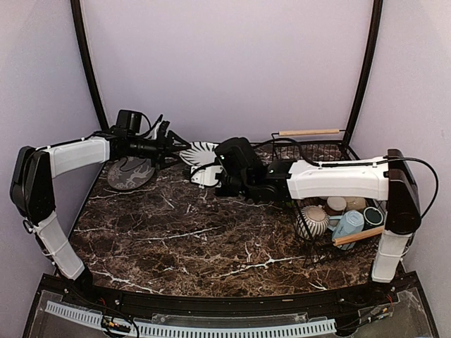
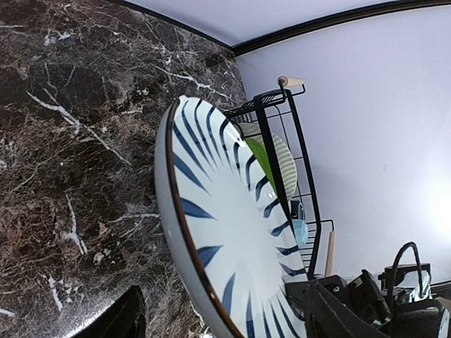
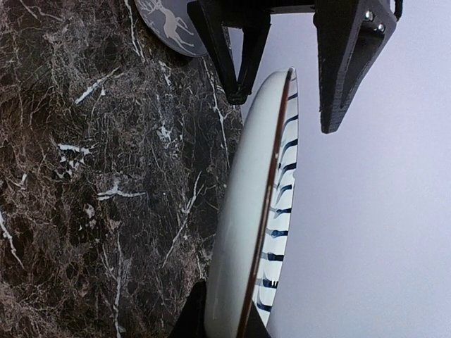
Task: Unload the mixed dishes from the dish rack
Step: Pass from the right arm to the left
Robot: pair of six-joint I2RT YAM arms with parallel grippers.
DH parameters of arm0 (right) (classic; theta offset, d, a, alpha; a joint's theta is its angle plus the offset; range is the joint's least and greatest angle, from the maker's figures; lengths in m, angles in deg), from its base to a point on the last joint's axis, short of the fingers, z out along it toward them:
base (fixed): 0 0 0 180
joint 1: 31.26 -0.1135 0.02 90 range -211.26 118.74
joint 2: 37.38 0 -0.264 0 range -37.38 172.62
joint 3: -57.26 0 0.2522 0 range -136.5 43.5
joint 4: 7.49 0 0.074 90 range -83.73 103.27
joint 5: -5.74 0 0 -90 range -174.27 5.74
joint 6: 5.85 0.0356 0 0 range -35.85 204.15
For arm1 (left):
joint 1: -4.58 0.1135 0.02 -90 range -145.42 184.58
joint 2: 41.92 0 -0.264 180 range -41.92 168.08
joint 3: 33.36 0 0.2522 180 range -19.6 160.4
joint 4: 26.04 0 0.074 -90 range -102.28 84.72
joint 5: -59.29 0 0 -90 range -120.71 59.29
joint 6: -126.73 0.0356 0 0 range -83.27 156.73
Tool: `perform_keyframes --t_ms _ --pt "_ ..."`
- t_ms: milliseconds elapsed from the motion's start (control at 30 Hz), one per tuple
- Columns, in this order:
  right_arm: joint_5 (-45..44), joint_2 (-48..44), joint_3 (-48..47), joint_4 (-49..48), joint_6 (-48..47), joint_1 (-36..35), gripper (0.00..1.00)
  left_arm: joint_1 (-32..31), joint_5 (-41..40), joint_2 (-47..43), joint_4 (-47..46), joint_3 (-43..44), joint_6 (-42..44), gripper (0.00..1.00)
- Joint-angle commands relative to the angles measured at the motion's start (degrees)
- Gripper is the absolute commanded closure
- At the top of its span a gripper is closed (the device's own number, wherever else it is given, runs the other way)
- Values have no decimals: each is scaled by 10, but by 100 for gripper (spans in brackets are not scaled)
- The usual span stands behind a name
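The black-striped white plate [image 1: 201,151] stands on edge above the table's back middle. My right gripper [image 1: 215,173] is shut on its near rim; the right wrist view shows both fingers [image 3: 192,317] pinching the rim of the plate [image 3: 246,211]. My left gripper [image 1: 171,144] is open, and its fingers [image 3: 232,49] straddle the opposite rim without touching. In the left wrist view the plate [image 2: 225,211] fills the space between those jaws. The dish rack [image 1: 320,148] at right holds a striped grey bowl [image 1: 313,220], light blue mug [image 1: 349,225], dark green mug [image 1: 372,215] and lime-green plate [image 2: 264,165].
A grey plate with a white animal pattern [image 1: 130,172] lies flat on the marble table at the back left, under the left arm. The rack's wooden handles [image 1: 310,132] [image 1: 358,236] stick out at its far and near ends. Walls close in behind and beside.
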Motion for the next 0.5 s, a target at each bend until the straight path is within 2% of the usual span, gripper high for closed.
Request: perform_keyframes --t_ms 0,333,467 --pt "-41 -6 -14 -137 -18 -11 100 -13 -48 1 69 22 54 28" --pt "-60 30 -16 -196 -42 -27 100 -25 -70 6 92 28 76 61" --pt "-70 47 -26 -205 -42 -27 100 -26 -91 6 112 37 90 80"
